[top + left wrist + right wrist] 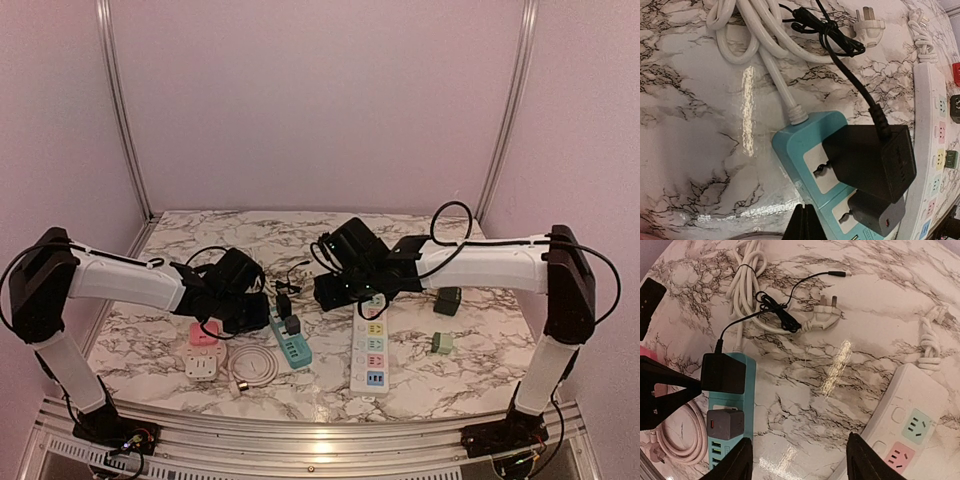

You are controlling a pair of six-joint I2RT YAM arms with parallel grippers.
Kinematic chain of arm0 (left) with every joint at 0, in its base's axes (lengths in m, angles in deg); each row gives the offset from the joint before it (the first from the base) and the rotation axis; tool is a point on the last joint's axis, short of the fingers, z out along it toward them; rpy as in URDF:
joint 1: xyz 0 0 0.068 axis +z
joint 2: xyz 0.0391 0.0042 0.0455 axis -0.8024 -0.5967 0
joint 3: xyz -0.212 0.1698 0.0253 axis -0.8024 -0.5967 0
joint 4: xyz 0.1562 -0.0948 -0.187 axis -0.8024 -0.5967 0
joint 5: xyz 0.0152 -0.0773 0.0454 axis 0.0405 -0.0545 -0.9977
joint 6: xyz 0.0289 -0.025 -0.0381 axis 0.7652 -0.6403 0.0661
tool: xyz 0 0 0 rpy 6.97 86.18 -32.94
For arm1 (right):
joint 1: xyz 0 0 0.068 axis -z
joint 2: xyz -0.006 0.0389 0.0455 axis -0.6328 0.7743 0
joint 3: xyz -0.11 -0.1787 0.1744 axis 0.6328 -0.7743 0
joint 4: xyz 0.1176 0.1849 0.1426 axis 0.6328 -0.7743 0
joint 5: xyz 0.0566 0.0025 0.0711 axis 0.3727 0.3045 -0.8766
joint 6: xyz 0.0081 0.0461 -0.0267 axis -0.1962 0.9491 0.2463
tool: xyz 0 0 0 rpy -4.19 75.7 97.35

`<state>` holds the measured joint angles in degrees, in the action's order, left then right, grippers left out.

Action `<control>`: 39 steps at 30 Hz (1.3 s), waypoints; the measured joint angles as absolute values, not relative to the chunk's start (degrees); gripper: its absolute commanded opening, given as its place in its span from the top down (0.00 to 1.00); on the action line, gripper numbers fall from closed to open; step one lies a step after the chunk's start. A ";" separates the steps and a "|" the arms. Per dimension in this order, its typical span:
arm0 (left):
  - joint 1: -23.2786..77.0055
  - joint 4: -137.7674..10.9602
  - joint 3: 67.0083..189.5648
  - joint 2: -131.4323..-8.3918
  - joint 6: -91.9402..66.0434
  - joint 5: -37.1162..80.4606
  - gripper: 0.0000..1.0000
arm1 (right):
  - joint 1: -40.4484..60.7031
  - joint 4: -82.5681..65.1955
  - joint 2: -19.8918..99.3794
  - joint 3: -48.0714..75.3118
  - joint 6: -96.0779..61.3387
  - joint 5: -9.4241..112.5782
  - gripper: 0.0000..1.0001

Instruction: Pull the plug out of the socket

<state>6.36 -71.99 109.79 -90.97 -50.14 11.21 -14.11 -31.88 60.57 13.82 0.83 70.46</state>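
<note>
Aluminium rail [320, 432], marbled tabletop [490, 340], pinkish walls [320, 100]

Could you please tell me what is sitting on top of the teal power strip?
A large black adapter and a smaller grey plug sit plugged into the teal power strip. Socket holes show beside each; the sockets beneath them, and their pins, are covered.

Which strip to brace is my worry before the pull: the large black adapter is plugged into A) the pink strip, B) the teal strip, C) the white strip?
B: the right wrist view shows the black adapter seated on the teal strip, beside a smaller plug.
</note>
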 measured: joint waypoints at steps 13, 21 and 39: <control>3.04 -66.70 109.72 -95.95 -55.65 12.13 1.00 | -14.87 -33.19 62.17 14.19 0.98 70.97 0.40; 0.44 -64.47 113.28 -99.78 -56.22 14.54 1.00 | -14.87 -33.15 62.17 13.53 0.59 71.32 0.40; 4.76 -70.83 113.74 -86.73 -50.16 7.83 1.00 | -14.87 -27.47 65.66 14.02 -14.91 62.05 0.52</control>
<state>4.76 -70.83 113.74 -86.73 -50.16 7.83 -14.87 -27.47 65.66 14.02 -14.91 62.05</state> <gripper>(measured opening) 0.004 0.481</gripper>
